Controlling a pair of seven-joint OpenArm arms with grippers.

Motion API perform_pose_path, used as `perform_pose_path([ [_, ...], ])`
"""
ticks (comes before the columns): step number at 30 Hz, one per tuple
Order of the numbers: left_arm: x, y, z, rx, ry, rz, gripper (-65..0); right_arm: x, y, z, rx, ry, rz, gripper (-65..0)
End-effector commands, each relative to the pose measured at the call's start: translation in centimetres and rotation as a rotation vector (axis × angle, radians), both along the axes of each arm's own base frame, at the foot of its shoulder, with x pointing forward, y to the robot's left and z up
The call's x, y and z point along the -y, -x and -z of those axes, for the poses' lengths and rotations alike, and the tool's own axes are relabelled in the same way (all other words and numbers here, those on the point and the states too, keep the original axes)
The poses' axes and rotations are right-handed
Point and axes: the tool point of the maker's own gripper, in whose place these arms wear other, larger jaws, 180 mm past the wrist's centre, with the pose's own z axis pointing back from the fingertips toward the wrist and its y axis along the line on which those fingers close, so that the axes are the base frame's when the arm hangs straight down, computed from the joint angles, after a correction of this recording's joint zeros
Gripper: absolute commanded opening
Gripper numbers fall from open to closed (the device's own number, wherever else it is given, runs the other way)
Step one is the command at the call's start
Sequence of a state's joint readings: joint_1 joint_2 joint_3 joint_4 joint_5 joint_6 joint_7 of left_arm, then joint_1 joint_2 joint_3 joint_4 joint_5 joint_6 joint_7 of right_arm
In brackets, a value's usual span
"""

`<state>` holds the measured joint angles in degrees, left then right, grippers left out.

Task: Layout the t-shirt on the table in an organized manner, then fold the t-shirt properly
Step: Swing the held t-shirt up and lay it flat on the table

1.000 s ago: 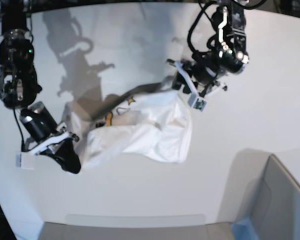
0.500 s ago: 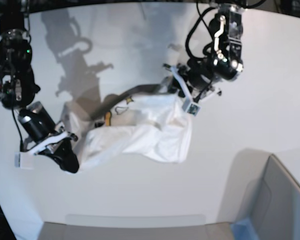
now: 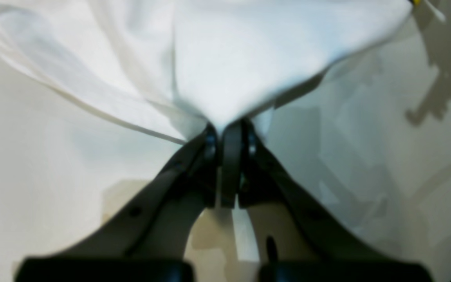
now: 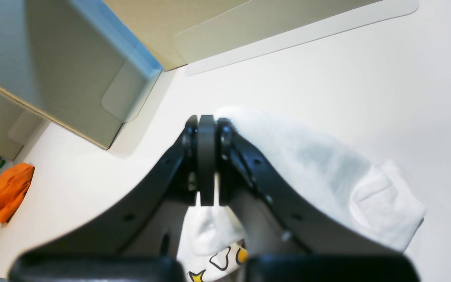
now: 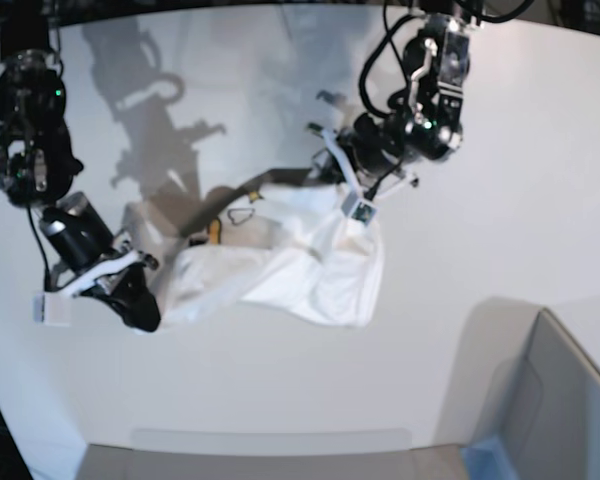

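The white t-shirt [image 5: 300, 260] is crumpled and partly lifted off the table [image 5: 280, 390], its left end held up by my right gripper, with a bit of yellow and black print showing near its top left. My left gripper [image 5: 345, 185] is at the shirt's upper right edge. In the left wrist view its fingers [image 3: 210, 141] are shut, pinching a bunched point of the t-shirt [image 3: 249, 58]. My right gripper [image 5: 145, 310] is at the shirt's lower left end. In the right wrist view it [image 4: 206, 125] is shut, with the t-shirt [image 4: 327, 176] running off from the tips.
A grey box with a blue corner [image 5: 550, 400] stands at the front right, also seen as the box [image 4: 53, 58] ahead of the right gripper. A flat pale sheet [image 5: 270, 440] lies along the front edge. An orange cloth [image 4: 8, 192] lies off to one side.
My left gripper has moved left and down onto the shirt's upper right edge and closed on the cloth. The right arm has shifted only slightly, keeping its hold.
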<state>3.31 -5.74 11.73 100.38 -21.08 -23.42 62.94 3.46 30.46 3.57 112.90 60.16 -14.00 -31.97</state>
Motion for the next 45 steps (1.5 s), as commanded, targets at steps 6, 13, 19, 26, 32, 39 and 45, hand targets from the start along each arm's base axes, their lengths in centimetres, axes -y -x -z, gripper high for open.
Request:
perform_pose_path([
  [6, -6.4, -6.6, -5.4, 0.181, 0.005, -0.201, -65.0, 0.4, -0.1, -1.7, 0.059, 0.008, 0.006, -65.0],
  [13, -18.1, -10.7, -17.3, 0.523, -0.068, -0.475, -65.0, 0.8, -1.0, -2.4, 0.078, 0.012, 0.015, -65.0],
  [19, -25.1, -8.4, -22.0, 0.658, -0.115, -0.679, -65.0, 0.8, -1.3, -4.5, 0.154, -0.009, 0.028, -65.0],
  [26, -24.8, -5.4, -16.4, 0.507, -0.174, -0.643, -65.0, 1.6, -2.0, -2.5, 0.097, -0.012, 0.052, -65.0],
  [32, -24.7, -1.3, -11.3, 0.347, -0.225, -0.62, -65.0, 2.0, -1.6, 2.3, -0.03, -0.012, 0.066, -65.0],
  [39, -21.9, 2.0, -6.6, 0.19, -0.24, -0.52, -65.0, 3.7, -1.1, 8.6, -0.196, -0.039, 0.137, -65.0],
  [45, -18.9, 2.9, -5.0, 0.141, -0.218, -0.433, -65.0, 2.7, -0.5, 10.1, -0.232, -0.074, 0.133, -65.0],
])
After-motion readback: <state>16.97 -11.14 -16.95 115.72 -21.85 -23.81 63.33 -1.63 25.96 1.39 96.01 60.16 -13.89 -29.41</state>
